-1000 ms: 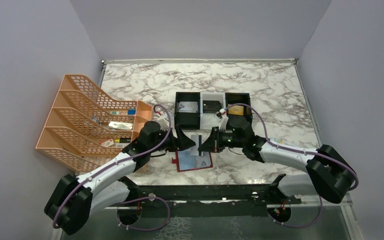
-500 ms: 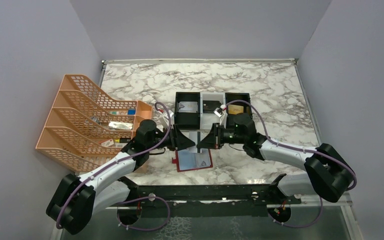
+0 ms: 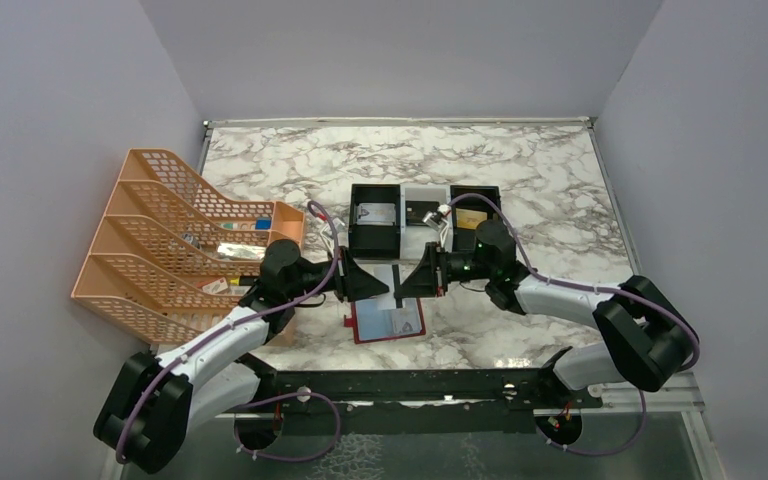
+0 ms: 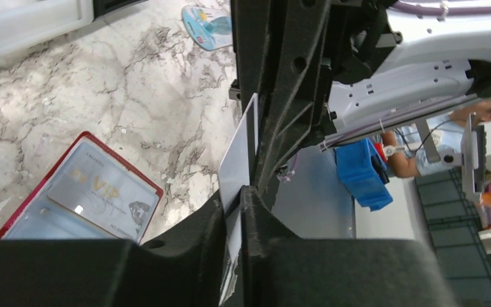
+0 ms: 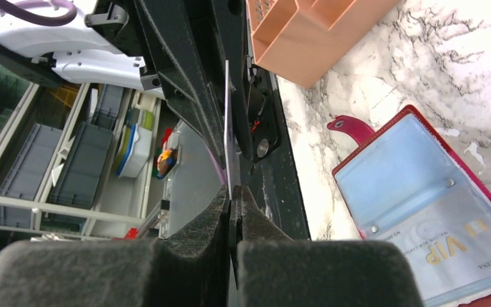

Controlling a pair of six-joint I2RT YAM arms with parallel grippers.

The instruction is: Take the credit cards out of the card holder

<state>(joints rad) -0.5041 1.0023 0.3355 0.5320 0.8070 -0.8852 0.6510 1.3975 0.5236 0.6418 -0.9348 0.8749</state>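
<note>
Credit card (image 4: pixel 236 153), likely stiff and slick, is edge-pinched by right gripper (image 5: pixel 231 192); left gripper (image 4: pixel 233 199) straddles it, grip unclear.

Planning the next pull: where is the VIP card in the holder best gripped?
An edge of the VIP card, pinched from above: it lies flat in the pale sleeve of the card holder, faces unreachable. Which edge the sleeve leaves open is not visible.

The left pincer (image 4: pixel 233 195) clamps the near edge of a white credit card (image 4: pixel 238 157) standing on edge; the right pincer (image 4: pixel 265 109) grips its far edge at 12 o'clock. At 8 o'clock the open card holder (image 4: pixel 25 220) lies on the marble surface (image 4: pixel 102 83), a VIP card (image 4: pixel 96 192) inside.
</note>
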